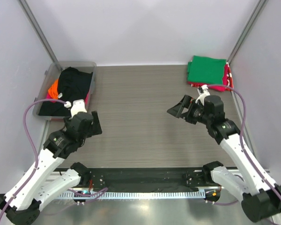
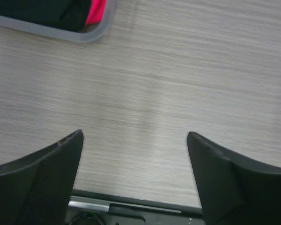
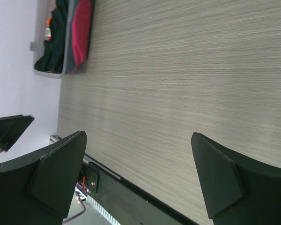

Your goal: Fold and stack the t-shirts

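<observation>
My left arm (image 1: 61, 140) rises from its base and bends forward. My left jaws hang high just beside the near right corner of the clear tub (image 1: 46, 79), spread wide with nothing between them. My right arm (image 1: 234, 140) leans in toward the tub from the opposite side, wrist rolled sideways. My right jaws are spread too and hold nothing, well apart from the tub.

Inside the tub lies a crumpled black t-shirt (image 1: 74, 84), with an orange t-shirt (image 1: 53, 87) at its left and a strip of pink cloth (image 2: 97, 10) along the tub's right wall. Straight across from the tub, in the other far corner of the tabletop (image 1: 136, 117), a folded green t-shirt (image 1: 206, 69) rests on a magenta-pink t-shirt (image 1: 228, 77), just beyond my right jaws.

Open wood grain runs from the tub to that stack. The tub sits against the left wall (image 1: 14, 56), and the stack against the right one.
</observation>
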Controlling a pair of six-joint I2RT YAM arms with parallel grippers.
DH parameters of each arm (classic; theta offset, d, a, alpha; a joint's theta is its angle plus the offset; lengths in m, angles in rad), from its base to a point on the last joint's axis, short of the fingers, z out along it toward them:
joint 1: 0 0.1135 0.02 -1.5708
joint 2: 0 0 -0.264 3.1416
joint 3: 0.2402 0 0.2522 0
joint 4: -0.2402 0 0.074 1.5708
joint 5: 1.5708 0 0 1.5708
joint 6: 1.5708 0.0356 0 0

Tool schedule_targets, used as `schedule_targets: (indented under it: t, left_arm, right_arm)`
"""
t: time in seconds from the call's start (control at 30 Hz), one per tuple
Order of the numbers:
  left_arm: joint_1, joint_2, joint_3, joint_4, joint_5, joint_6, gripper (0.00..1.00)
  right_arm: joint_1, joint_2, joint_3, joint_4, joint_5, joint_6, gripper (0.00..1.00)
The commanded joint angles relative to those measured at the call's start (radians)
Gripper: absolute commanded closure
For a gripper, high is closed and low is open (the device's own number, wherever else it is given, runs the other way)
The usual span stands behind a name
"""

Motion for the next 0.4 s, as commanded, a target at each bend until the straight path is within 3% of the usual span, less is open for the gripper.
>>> schedule_targets:
  t: [0.0, 0.03, 0.17, 0.37]
  left_arm:
    - [0.004, -0.067, -0.040, 0.099, -0.090, 0.056, 0.05]
    - [0.004, -0.076, -0.054, 0.110, -0.136, 0.040, 0.00]
    - [0.004, -0.063, -0.051, 0.127, -0.216, -0.004, 0.00]
    - [0.019, 0.077, 0.035, 0.062, -0.320, -0.052, 0.00]
  right_arm:
    - [0.001, -0.124, -0.037, 0.029, -0.011, 0.032, 0.00]
    - [0.001, -0.138, -0.058, 0.023, -0.001, 0.029, 0.00]
    - [0.001, -0.186, -0.092, 0.003, 0.022, 0.006, 0.00]
    - [0.001, -0.178, -0.077, -0.031, 0.042, -0.033, 0.01]
